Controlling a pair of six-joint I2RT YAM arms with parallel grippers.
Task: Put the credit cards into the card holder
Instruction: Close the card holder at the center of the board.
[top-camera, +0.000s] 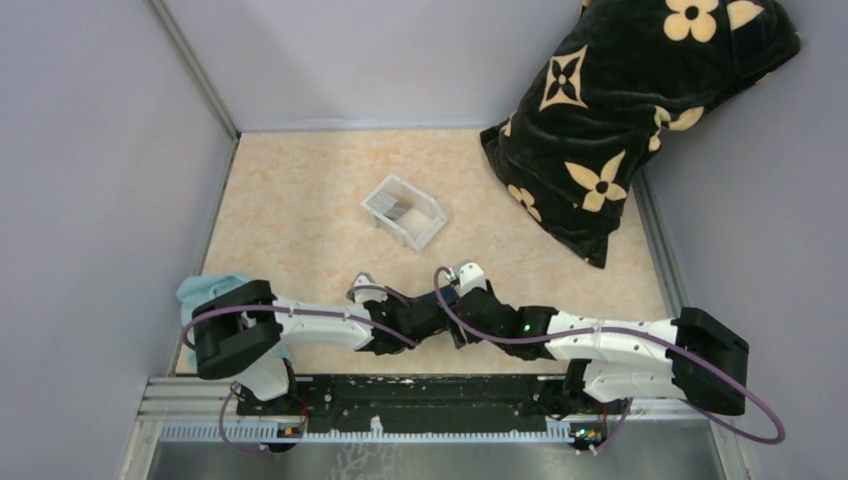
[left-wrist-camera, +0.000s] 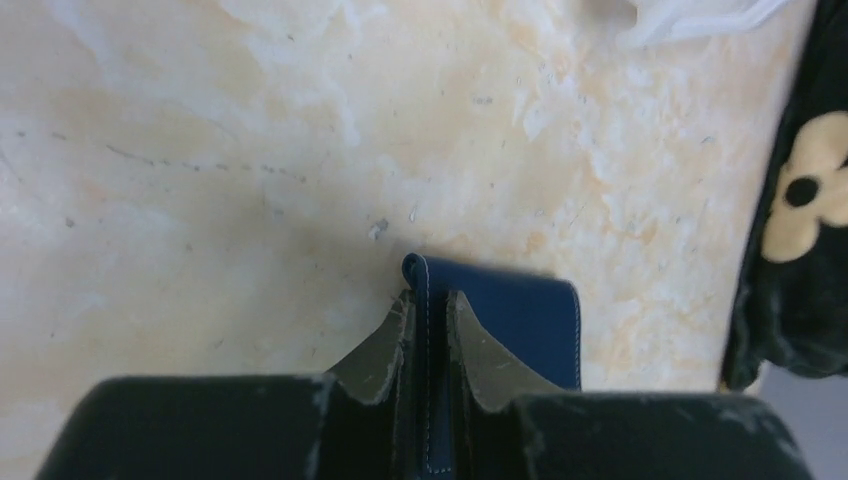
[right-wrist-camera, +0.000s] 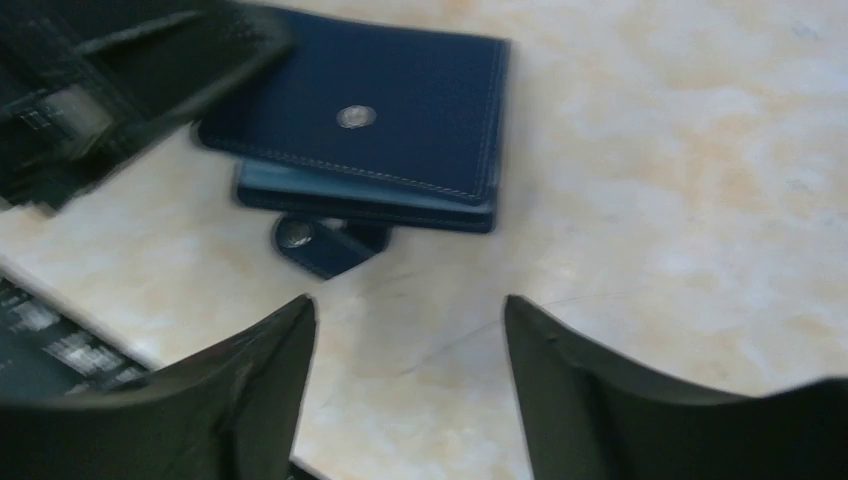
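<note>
The left fingers (left-wrist-camera: 430, 328) are pinching tight on one edge of the blue card holder (left-wrist-camera: 515, 310), which is lying on the bench (left-wrist-camera: 200, 150) and poking out just past their tips. The right fingers (right-wrist-camera: 408, 320) are hanging wide open with nothing in them. The card holder is sitting just in front of them, with its little round stud (right-wrist-camera: 356, 117) facing up. Far beyond both sets of fingers, a white tray (top-camera: 428, 230) is sitting with grey credit cards (top-camera: 402, 208) lying inside. A black flowery pillow (top-camera: 620, 110) is leaning far off to the right.
</note>
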